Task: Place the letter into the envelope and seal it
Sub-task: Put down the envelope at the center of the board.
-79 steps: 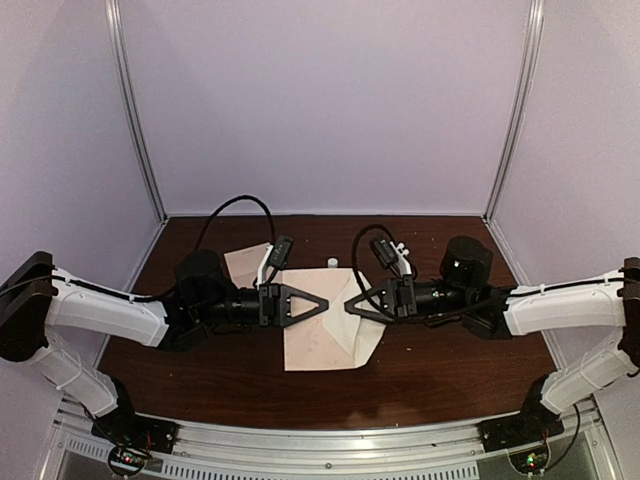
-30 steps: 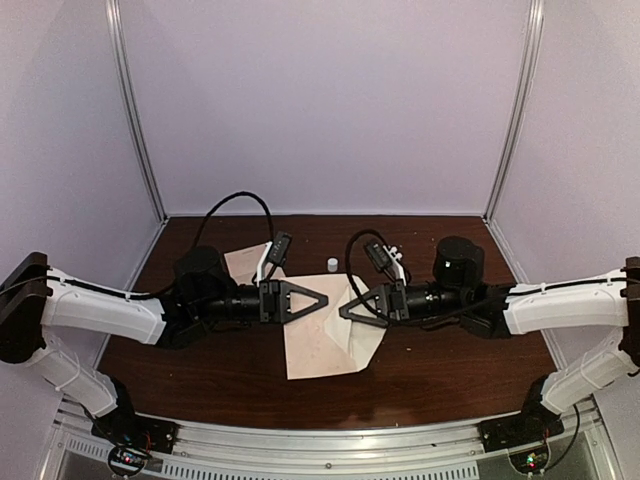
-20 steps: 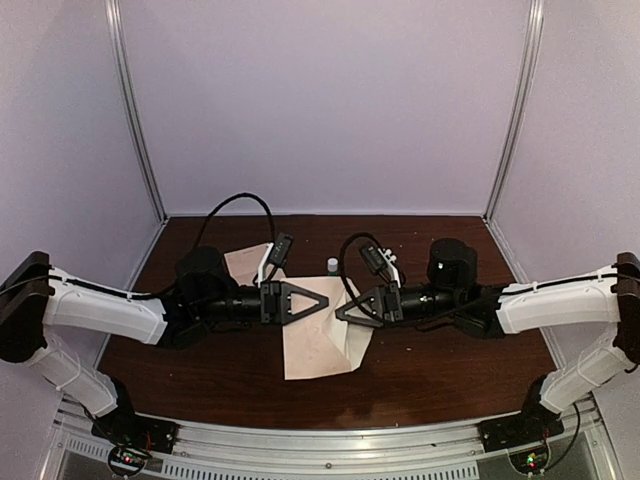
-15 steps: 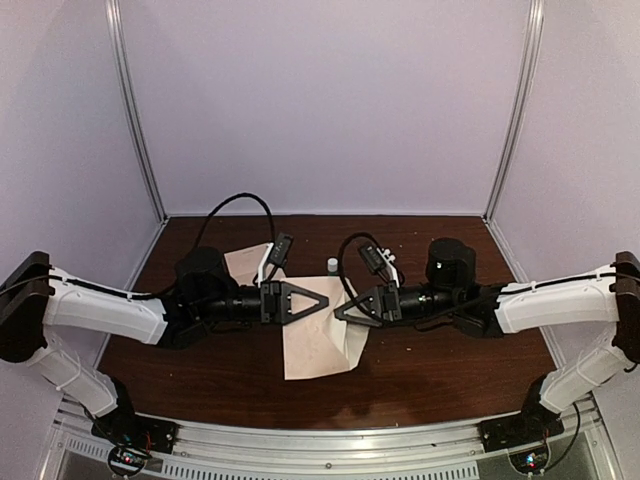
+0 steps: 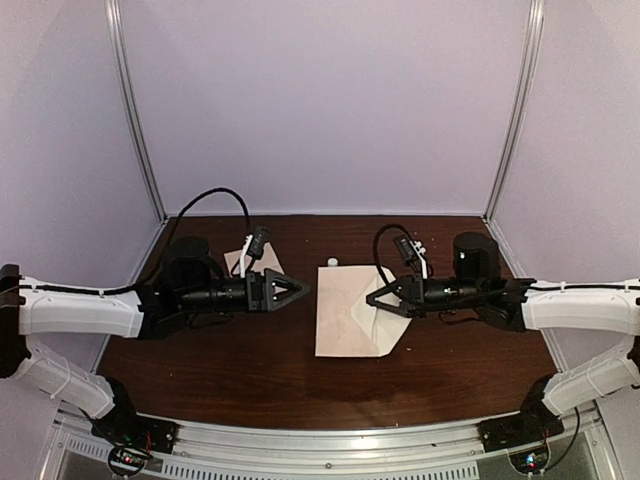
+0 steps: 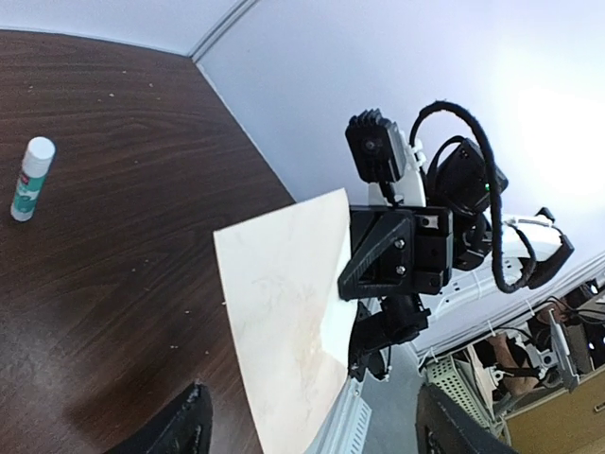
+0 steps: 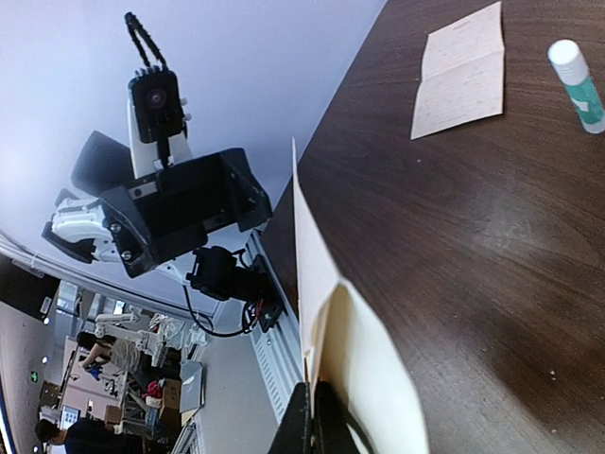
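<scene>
The pale beige envelope [image 5: 343, 310] hangs well above the dark table, its flap [image 5: 385, 325] folded toward the right. My right gripper [image 5: 372, 298] is shut on the flap edge, and in the right wrist view the envelope [image 7: 364, 369] runs out edge-on from the closed right gripper [image 7: 310, 409]. My left gripper [image 5: 300, 289] is open and empty, a short way left of the envelope. In the left wrist view its dark fingers [image 6: 189, 430] stand wide apart in front of the envelope [image 6: 284, 312]. The letter [image 5: 238, 260], a creased sheet, lies flat behind the left arm, partly hidden, and the right wrist view shows the letter [image 7: 463, 71] in full.
A small white glue stick [image 5: 332, 262] with a green label lies just behind the envelope; the glue stick [image 6: 33, 178] also shows in the left wrist view. Pale walls with metal posts [image 5: 140, 150] close in the table at the back and sides.
My left gripper has opened, let go of the envelope and drawn back to the left. My right gripper has carried the envelope a little to the right.
</scene>
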Controlling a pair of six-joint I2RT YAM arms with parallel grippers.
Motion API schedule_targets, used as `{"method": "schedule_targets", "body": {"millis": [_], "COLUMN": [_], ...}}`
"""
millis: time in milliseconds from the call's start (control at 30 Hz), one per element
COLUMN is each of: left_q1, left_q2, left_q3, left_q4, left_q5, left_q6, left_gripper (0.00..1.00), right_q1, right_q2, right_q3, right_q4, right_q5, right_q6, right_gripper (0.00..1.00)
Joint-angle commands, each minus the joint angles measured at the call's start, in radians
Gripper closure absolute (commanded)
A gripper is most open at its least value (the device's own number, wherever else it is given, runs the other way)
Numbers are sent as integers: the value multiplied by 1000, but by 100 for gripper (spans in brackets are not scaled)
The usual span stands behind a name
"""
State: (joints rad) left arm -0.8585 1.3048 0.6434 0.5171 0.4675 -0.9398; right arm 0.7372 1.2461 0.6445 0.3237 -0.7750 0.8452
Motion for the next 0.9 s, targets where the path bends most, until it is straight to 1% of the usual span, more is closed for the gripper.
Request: {"method": "schedule_targets", "body": {"millis": [0, 167, 333, 467, 500, 600, 733, 867], "left_q1": [45, 60, 60, 59, 59, 60, 60, 59], "left_q2": [-15, 28, 78, 96, 98, 106, 100, 93], "left_q3": [1, 5, -2, 2, 2, 2, 8, 14], "left_q4": [-127, -141, -109, -103, -103, -105, -134, -161], "left_q5": [-41, -20, 11, 13, 12, 10, -4, -25], "left_q6": [37, 36, 23, 26, 26, 27, 39, 51], "left_gripper": [24, 24, 28, 29, 29, 29, 28, 28], "right_q1": [-53, -90, -96, -101, -102, -104, -105, -105], "right_q2": [13, 102, 215, 291, 307, 343, 332, 293], "right_q3": [-34, -45, -26, 2, 16, 47, 88, 126], "right_q4": [-148, -181, -179, -189, -202, -246, -354, -478], "right_q5": [35, 46, 40, 52, 58, 78, 128, 215], "right_q6": [-68, -84, -103, -116, -120, -142, -190, -243], "right_gripper": [100, 100, 100, 100, 98, 82, 63, 51]}}
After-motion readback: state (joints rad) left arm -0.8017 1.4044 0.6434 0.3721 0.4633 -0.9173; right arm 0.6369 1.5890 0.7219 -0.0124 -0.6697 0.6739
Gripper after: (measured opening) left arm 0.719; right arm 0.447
